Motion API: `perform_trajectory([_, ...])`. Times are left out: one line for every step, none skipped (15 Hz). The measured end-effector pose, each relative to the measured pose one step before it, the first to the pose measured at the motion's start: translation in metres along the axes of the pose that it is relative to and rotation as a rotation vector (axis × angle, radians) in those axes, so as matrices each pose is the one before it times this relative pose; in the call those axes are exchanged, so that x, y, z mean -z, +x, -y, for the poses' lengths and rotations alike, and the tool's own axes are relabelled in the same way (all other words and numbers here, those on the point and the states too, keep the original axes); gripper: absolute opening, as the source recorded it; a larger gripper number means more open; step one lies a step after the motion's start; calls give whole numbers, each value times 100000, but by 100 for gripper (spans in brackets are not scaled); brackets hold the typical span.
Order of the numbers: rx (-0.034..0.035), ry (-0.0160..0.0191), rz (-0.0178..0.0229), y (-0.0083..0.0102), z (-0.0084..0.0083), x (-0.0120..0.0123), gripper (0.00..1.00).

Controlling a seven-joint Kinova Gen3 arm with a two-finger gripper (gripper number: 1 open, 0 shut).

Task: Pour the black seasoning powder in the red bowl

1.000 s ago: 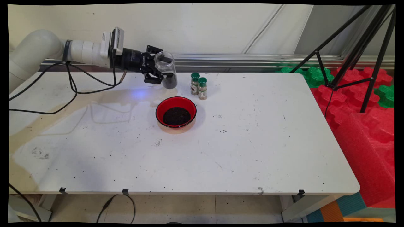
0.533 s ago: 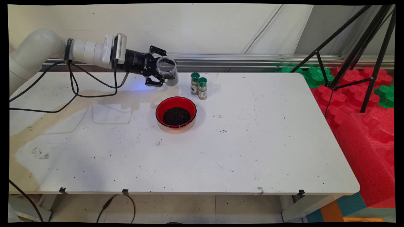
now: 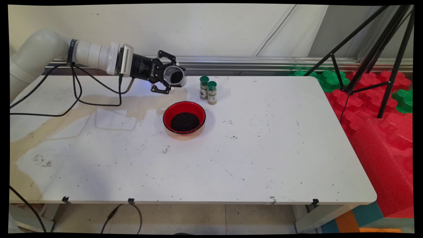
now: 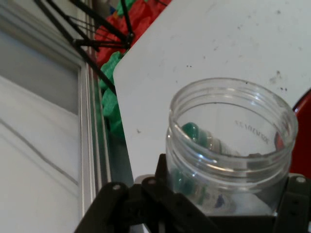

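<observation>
We had the gripper (image 3: 169,80) clamped on a clear jar (image 3: 174,76), tipped on its side with its mouth toward the near edge — held in the air behind the red bowl (image 3: 184,117) of dark grains, beside two green-capped spice bottles (image 3: 208,90).

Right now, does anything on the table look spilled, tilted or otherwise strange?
Yes. The tool holds a clear jar tipped on its side above the table, its mouth facing the camera. Dark specks lie scattered on the table around the red bowl of dark grains.
</observation>
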Motion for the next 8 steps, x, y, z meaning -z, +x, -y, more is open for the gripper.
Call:
perform_trajectory([-4065,-491,380,60,-41,-6,0])
perform_trajectory([-2808,-311,240,41,-27,-16,0])
perform_trajectory([-2687,-295,258,37,-26,-16,0])
perform_trajectory([-3137,-301,304,39,-21,-20,0])
perform_trajectory([-3420,-287,376,46,-11,-36,0])
perform_trajectory([-3160,-240,410,30,-6,-43,0])
perform_trajectory([-2608,-161,389,18,-5,-39,0])
perform_trajectory([-2912,-181,515,12,13,-75,0])
